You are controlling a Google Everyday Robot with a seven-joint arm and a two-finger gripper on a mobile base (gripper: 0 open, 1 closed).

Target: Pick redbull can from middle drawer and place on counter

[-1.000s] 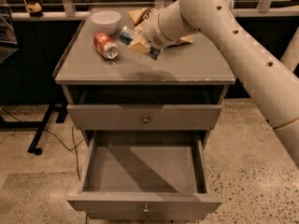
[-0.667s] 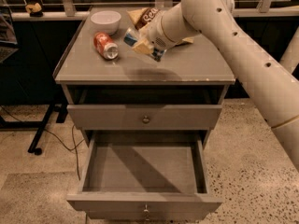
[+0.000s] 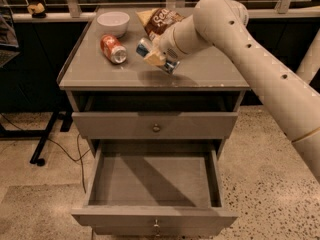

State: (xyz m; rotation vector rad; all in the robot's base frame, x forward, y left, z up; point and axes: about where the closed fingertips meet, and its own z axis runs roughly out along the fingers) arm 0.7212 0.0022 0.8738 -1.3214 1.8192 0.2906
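Note:
The redbull can (image 3: 144,46), slim, blue and silver, hangs tilted just above the counter (image 3: 210,71), near its middle. My gripper (image 3: 159,59) is shut on it, and the pale fingers (image 3: 152,59) cover the can's middle. The arm comes in from the right. Below, the middle drawer (image 3: 150,181) is pulled out wide, showing a bare grey floor with nothing in it. Its knob (image 3: 157,226) shows at the bottom edge.
On the counter lie a red-orange soda can (image 3: 113,49) on its side, a white bowl (image 3: 113,22) at the back left and a chip bag (image 3: 159,20) behind the gripper. The top drawer (image 3: 156,125) is shut. A black stand leg (image 3: 42,144) is on the floor at left.
The gripper, with the can in it, has come slightly lower and toward the front of the counter. Nothing else moved.

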